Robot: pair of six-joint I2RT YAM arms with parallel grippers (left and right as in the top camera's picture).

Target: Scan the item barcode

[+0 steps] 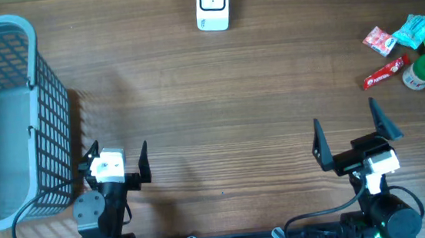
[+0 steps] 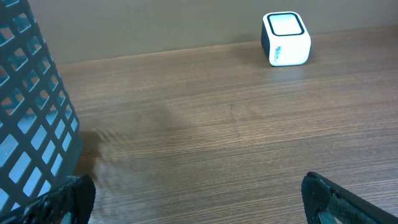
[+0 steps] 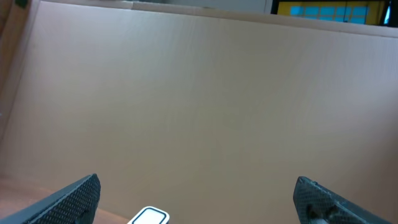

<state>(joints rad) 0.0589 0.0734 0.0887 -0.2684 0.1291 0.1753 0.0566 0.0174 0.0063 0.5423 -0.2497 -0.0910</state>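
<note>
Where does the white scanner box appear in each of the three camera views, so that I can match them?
Overhead: scanner at the top edge, near the middle.
Left wrist: scanner in the upper right.
Right wrist: scanner at the bottom edge, left of centre, only its top showing.
Shared landmark: the blue basket, on the left in the overhead and left wrist views; absent from the right wrist view.

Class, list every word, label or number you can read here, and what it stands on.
No text reads clearly.
White scanner: teal print on its side, too blurred.
Red snack bar: white lettering, too small.
Teal packet: print too small.
</note>
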